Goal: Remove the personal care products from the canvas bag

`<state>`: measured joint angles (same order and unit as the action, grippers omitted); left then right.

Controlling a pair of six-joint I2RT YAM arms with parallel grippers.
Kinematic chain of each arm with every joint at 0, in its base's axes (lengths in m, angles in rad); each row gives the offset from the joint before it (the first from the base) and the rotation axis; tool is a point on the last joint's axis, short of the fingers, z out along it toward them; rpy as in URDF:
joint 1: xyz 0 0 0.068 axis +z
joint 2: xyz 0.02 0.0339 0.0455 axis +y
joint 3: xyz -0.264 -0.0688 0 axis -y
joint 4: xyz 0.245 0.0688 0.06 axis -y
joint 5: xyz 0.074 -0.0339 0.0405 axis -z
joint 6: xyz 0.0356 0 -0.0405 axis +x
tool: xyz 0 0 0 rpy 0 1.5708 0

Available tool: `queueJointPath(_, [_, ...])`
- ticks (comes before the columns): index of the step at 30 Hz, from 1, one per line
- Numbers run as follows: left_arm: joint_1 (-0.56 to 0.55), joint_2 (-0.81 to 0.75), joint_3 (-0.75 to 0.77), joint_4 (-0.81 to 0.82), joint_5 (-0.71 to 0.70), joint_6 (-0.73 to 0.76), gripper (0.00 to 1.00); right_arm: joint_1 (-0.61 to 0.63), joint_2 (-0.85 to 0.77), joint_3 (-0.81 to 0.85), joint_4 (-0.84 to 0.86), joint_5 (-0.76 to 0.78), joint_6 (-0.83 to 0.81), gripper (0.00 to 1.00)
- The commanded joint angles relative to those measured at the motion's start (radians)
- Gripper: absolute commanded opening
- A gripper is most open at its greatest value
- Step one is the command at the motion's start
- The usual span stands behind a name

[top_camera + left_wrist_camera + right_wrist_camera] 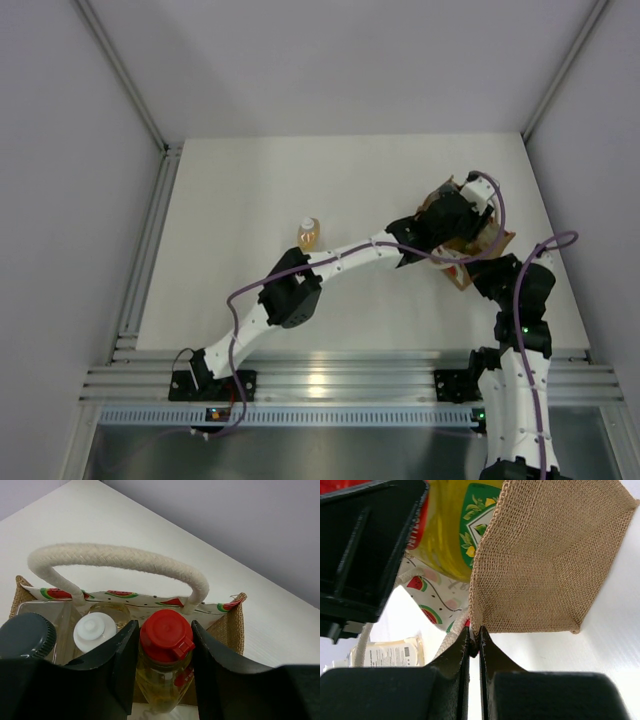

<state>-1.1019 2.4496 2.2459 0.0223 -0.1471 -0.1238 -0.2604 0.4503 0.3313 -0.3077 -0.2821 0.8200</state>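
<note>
The canvas bag (497, 240) stands at the table's right side, its white rope handle (120, 560) up. My left gripper (165, 630) is over it, fingers closed on both sides of the yellow bottle with the red cap (166, 637), held at the bag's mouth. A white-capped bottle (94, 630) and a dark grey-capped bottle (25, 636) sit inside the bag. One amber bottle (309, 233) stands on the table left of the bag. My right gripper (474, 632) is shut on the bag's edge (485, 605).
The amber bottle also shows in the right wrist view (390, 652), beyond the bag's printed side (427, 605). Grey walls enclose the table on three sides. An aluminium rail (330, 380) runs along the near edge.
</note>
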Motion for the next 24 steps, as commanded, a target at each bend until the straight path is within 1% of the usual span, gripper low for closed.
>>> queueJointPath(1, [-0.018,-0.184,0.086,0.126,0.012,-0.016,0.00,-0.007,0.002,0.046,-0.004,-0.002,-0.016,0.00])
queueJointPath(9, [-0.036,-0.215,0.086,0.128,-0.011,-0.002,0.00,-0.007,0.007,0.048,-0.004,0.006,-0.018,0.00])
queueJointPath(13, [-0.039,-0.267,0.078,0.125,-0.023,0.007,0.00,-0.005,0.014,0.046,-0.004,0.018,-0.024,0.00])
queueJointPath(24, [-0.038,-0.396,0.060,0.071,-0.146,0.050,0.00,-0.005,0.016,0.057,-0.004,0.031,-0.022,0.00])
